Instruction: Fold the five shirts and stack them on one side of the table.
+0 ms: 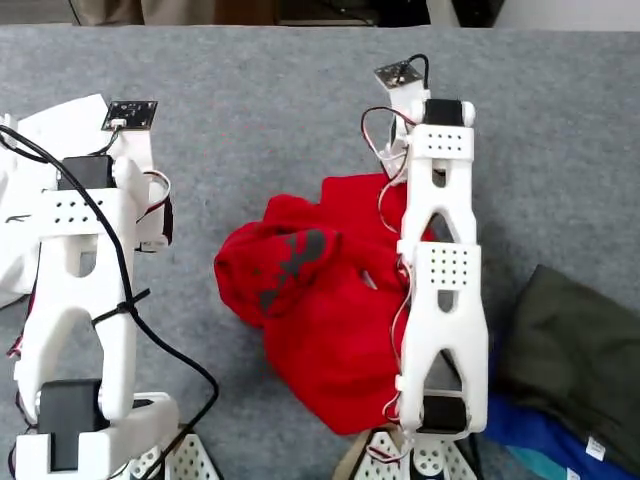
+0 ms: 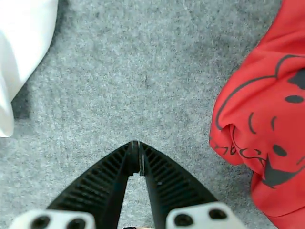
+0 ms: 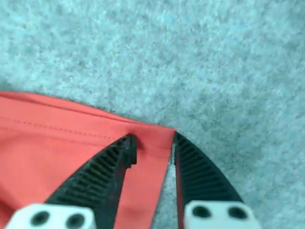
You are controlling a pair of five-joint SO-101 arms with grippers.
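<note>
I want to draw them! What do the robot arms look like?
The left arm and right arm are white plastic with small holes and black motors. A black cable follows the left arm, thin red wires the right. The left gripper and right gripper have black ribbed fingers.

Open grey table [image 1: 250, 100] stretches across the far side. A lane of it runs between the white shirt [image 2: 19, 57] and the crumpled red shirt [image 2: 259, 119], straight ahead of my left gripper [image 2: 138, 160], jaws pressed together above the surface. The red shirt heaps mid-table beneath my right arm. Its hem corner lies between the parted jaws of my right gripper [image 3: 151, 143], with open table beyond. On my right, a dark green shirt [image 1: 580, 340] and a blue shirt [image 1: 530, 425] crowd the near edge.
</note>
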